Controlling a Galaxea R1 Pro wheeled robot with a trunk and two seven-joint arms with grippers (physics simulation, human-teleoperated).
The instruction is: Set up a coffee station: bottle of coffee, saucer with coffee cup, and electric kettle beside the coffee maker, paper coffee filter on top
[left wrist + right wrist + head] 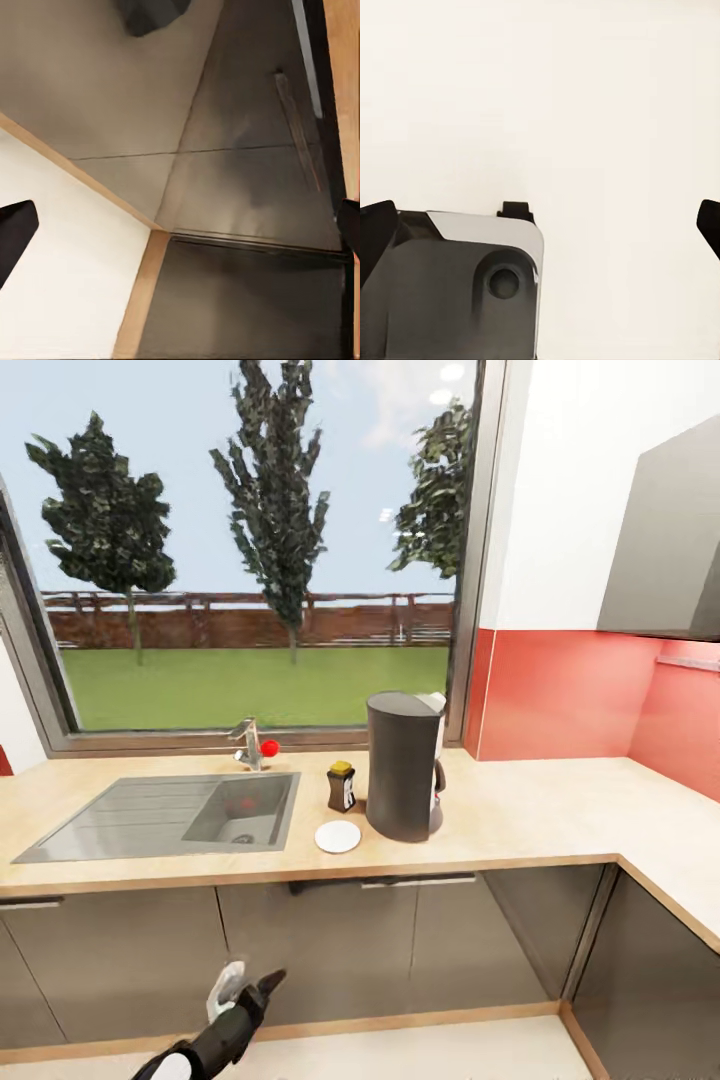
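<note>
Standing upright on the bench (520,810) just right of the sink (160,815), the coffee maker (403,765) is where the task wants it, with the bottle of coffee (342,787) just beside it on its left and a white saucer (338,837) lying flat in front of the bottle, near the machine's base. A pale edge shows at the maker's top, though I cannot tell whether that is a filter. From here I see no cup on the saucer and no kettle beside the maker, so I judge those steps not yet done. The left tool (245,985) hangs low in front of the cupboard doors (350,950), well below the bench edge and off to the left of the maker, its dark fingers spread wide in the left wrist view with nothing between them. The right tool (540,225) is likewise wide and empty, pointing down at pale floor over the robot's own base. The left arm looks nearer to the station.
</note>
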